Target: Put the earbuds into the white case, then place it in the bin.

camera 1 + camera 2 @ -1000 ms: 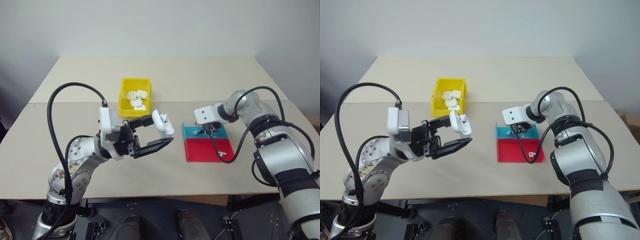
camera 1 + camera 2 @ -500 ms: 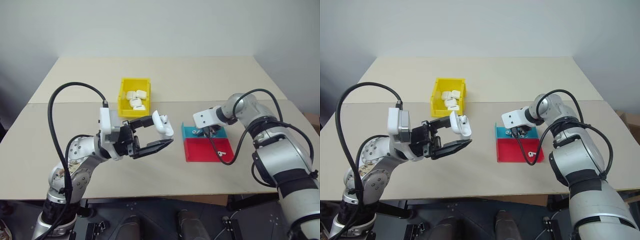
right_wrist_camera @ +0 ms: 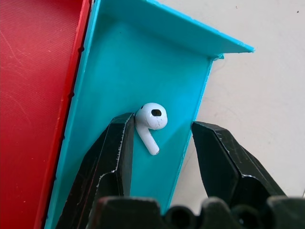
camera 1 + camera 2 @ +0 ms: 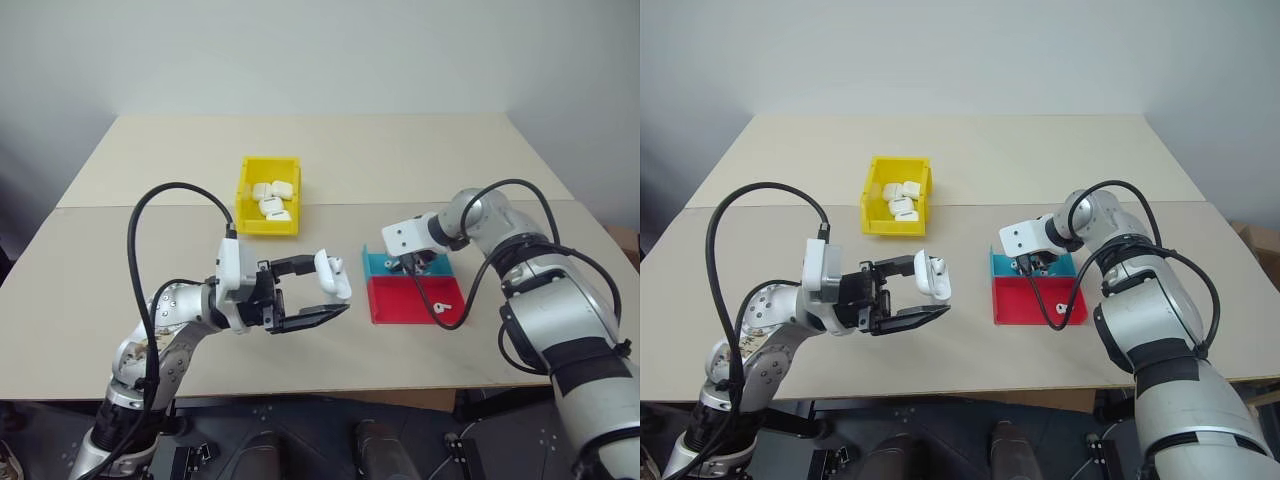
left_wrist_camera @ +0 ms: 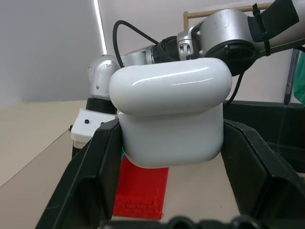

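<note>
The left gripper [image 4: 322, 290] hangs above the table [image 4: 400, 160] with its two black fingers clamped on the sides of the white case [image 5: 171, 112], which sits between the fingertips with its lid hinged up; the left wrist view shows both fingers pressed flat against the case's rounded walls, with no gap on either side. There is bare tabletop below and in front of this gripper, and the near table edge lies just behind it. The bin [image 4: 245, 190] stands well beyond the held case, toward the far side of the table, with several white cases [image 4: 272, 200] lying inside its walls and open table all round it. The right gripper [image 3: 162, 143] points down into the teal part of the tray [image 3: 119, 57], its fingers partly spread and straddling one earbud [image 3: 151, 119]; one finger [image 3: 114, 152] touches the earbud's stem side, while the other finger [image 3: 219, 157] stands apart from it, over the tray's raised teal wall and the table just outside. The red part of the tray [image 4: 400, 298] adjoins the teal on the near side, and a second earbud [image 4: 446, 307] lies on it near its outer corner, well apart from both grippers.
</note>
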